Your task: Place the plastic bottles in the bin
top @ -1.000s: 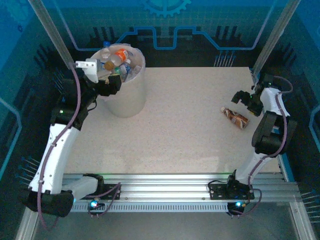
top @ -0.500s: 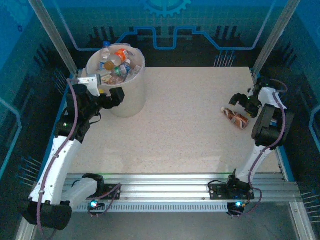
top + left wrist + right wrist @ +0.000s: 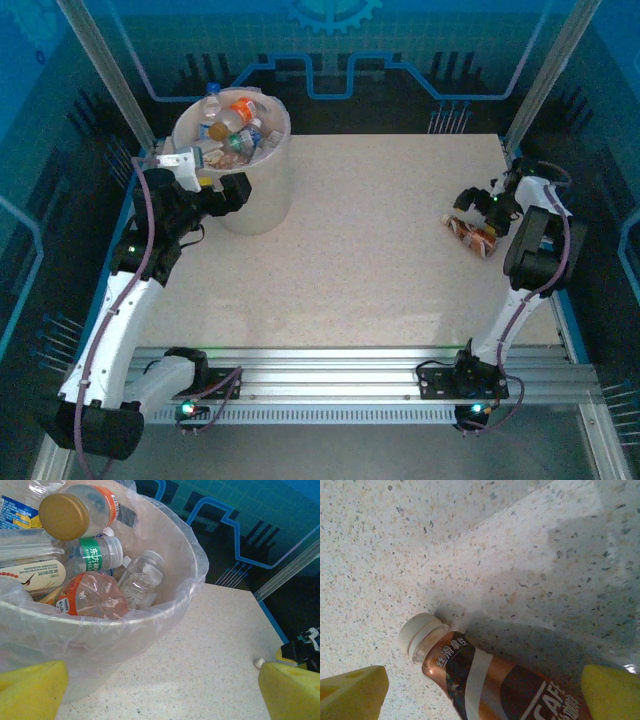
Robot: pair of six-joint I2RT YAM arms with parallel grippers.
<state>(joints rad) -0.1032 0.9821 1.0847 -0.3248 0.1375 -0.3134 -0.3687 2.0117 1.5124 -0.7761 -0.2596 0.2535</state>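
Note:
The bin (image 3: 250, 195), a whitish bucket lined with a clear bag, stands at the far left of the table and holds several plastic bottles (image 3: 233, 120). In the left wrist view I see its rim (image 3: 165, 611), a gold-capped bottle (image 3: 65, 515), a green-labelled one (image 3: 95, 552) and a clear one (image 3: 142, 577). My left gripper (image 3: 238, 190) is open and empty beside the bin's near wall, its yellow fingers (image 3: 30, 690) wide apart. A brown coffee bottle (image 3: 478, 240) with a white cap (image 3: 420, 632) lies on the table at the right. My right gripper (image 3: 472, 212) is open just over it, the bottle (image 3: 485, 680) lying between the fingers (image 3: 612, 690).
The speckled table (image 3: 380, 250) stretches between the bin and the brown bottle. Metal frame posts (image 3: 545, 75) stand at the back corners, and the table's right edge (image 3: 560, 300) runs close by the right arm.
My left gripper has drawn back from over the bin's rim to its near side. My right gripper has come down and left onto the brown bottle.

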